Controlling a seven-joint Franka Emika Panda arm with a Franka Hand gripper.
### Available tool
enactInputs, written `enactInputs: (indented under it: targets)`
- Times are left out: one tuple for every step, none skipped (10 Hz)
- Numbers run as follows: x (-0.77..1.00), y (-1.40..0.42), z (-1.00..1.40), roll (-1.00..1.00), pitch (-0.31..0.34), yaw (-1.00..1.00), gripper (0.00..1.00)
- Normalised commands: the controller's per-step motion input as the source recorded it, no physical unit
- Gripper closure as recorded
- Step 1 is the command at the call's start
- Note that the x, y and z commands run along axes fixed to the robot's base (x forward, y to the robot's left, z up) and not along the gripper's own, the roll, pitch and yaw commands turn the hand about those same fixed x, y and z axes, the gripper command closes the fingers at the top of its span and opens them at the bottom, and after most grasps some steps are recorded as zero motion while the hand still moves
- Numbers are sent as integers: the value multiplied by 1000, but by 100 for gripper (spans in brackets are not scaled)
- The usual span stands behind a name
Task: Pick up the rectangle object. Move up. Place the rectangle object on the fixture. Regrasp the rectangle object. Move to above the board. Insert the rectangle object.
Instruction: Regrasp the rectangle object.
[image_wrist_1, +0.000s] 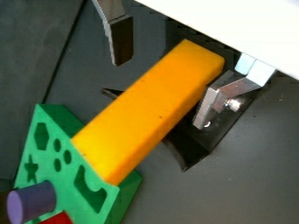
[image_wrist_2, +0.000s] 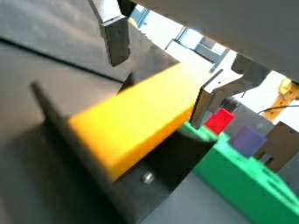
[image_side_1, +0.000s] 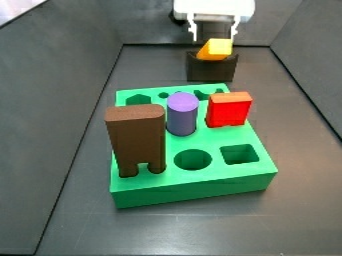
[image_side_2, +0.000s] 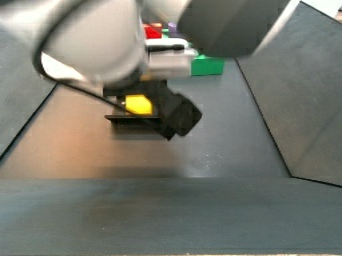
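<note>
The rectangle object (image_wrist_1: 140, 114) is a yellow-orange bar lying lengthwise on the dark fixture (image_wrist_1: 193, 156), one end pointing toward the green board (image_wrist_1: 70, 166). My gripper (image_wrist_1: 163, 87) stands open around the bar's far half. One finger (image_wrist_1: 121, 39) hangs well clear of it; the other finger (image_wrist_1: 216, 101) sits close against its side. In a side view the gripper (image_side_1: 214, 30) hovers over the bar (image_side_1: 214, 48) on the fixture (image_side_1: 211, 70), behind the board (image_side_1: 187, 183). In another side view the arm hides most of the scene; the bar's end (image_side_2: 136, 103) shows on the fixture (image_side_2: 167, 118).
On the board stand a brown arch-legged block (image_side_1: 135, 140), a purple cylinder (image_side_1: 182, 113) and a red cube (image_side_1: 229, 109). Round and square holes lie open at its front. Dark sloped walls (image_side_1: 80, 110) enclose the floor on both sides.
</note>
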Motion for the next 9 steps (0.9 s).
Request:
enactInputs:
  targets:
    - [-33,-2,706,58,71,-15,0]
    - [-29,-1,527,55,76,-24,0]
    - [-26,2,348,54,71,-27,0]
    - [4,-1000,992,1000,53,7,0]
    - [5,-1000,915,1000,50,7,0]
    - [-18,-1000,895,1000,41,6,0]
    - [-51,-1000,852,1000,30,5,0]
    - [-59,-1000,818,1000,27,5,0]
    - [-66,-1000,701,1000,22,5,0]
